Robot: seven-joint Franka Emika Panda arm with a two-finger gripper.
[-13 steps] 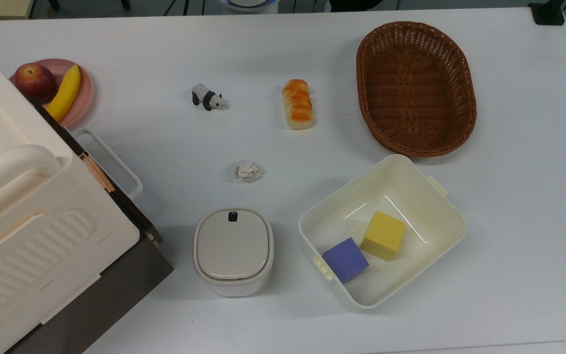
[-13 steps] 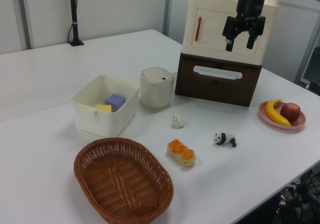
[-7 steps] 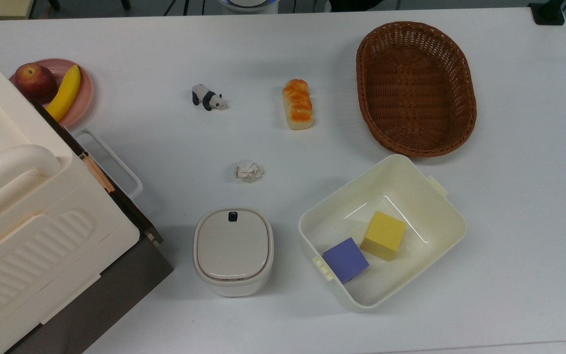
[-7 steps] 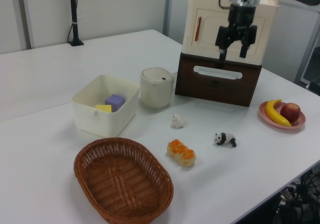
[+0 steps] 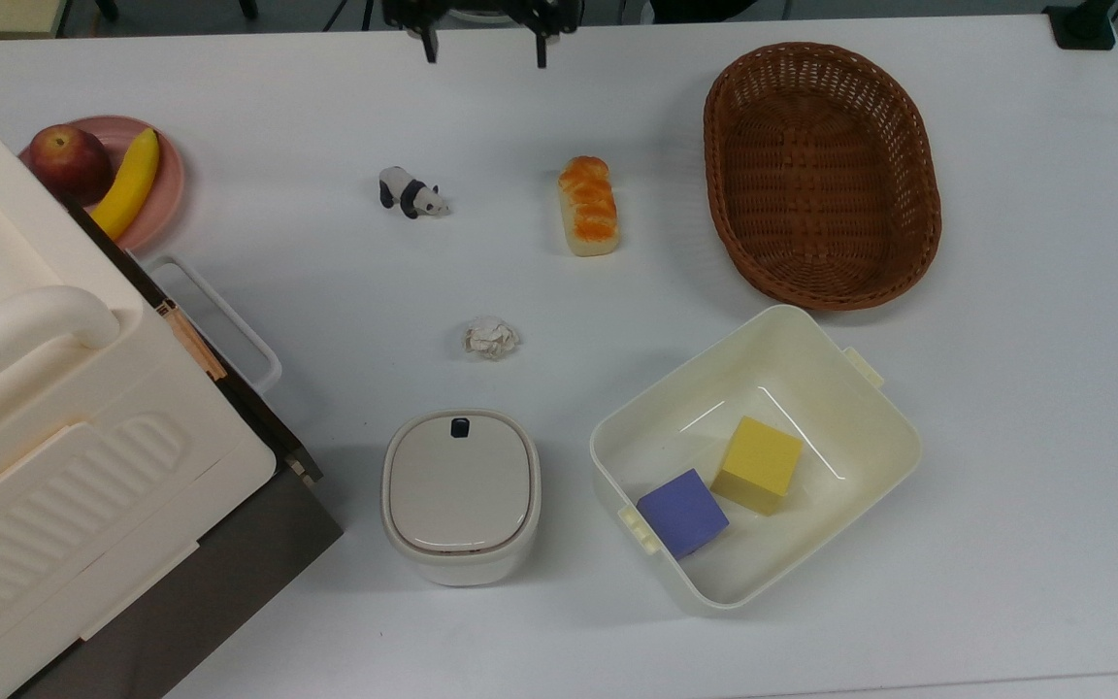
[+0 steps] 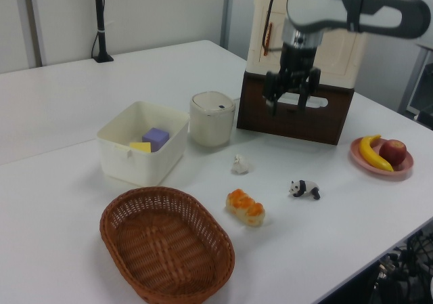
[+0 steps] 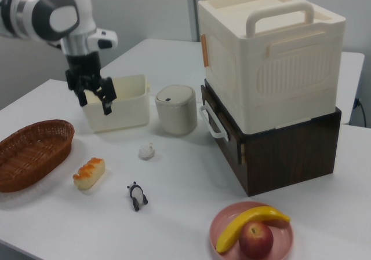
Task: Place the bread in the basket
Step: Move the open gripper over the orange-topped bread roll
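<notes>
a white table carries a bread loaf, a wicker basket, a cream bin, a lidded pot, a paper ball, a toy panda, a pink plate and a dark wooden box with a cream case on it.

In the right view the tool hangs above the white counter with its two fingers spread apart and nothing between them, in front of the cream bin. Below it the bread lies on the counter just beside the basket, apart from it. A paper ball and a toy panda lie to the right view's right of the bread.
</notes>
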